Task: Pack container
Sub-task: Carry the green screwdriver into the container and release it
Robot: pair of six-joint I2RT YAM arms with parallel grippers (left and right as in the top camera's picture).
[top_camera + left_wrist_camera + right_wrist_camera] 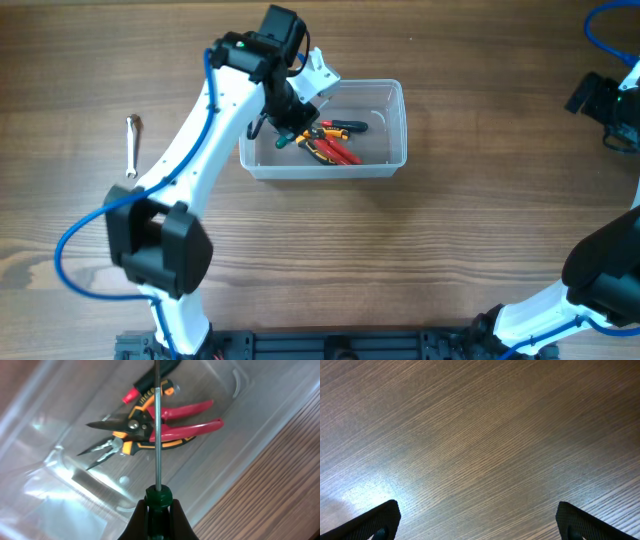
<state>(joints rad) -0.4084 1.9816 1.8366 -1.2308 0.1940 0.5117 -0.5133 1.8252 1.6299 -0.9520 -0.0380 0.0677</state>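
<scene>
Left end effector holds a screwdriver over the clear container.

The left end effector (pixel 158 512) is clamped on the green handle of a screwdriver (pixel 157 435), whose thin metal shaft points out over the inside of the container (pixel 396 96). The container sits on the wooden table (pixel 450 250), a little left of the middle in the overhead view, under the left arm's wrist. On its floor lie red-handled cutters (pixel 192 425), touching needle-nose pliers (pixel 106 451) with orange and black at the joint, and beside them a black-handled tool (pixel 150 382) with a red tip (its far end is cut off by the frame). A wrench (pixel 132 143) lies on the table well to the left of the container. The right end effector (pixel 479 525) hangs at the far right edge, well apart from the container, its fingers (pixel 375 524) spread wide over bare wood with nothing between them.
</scene>
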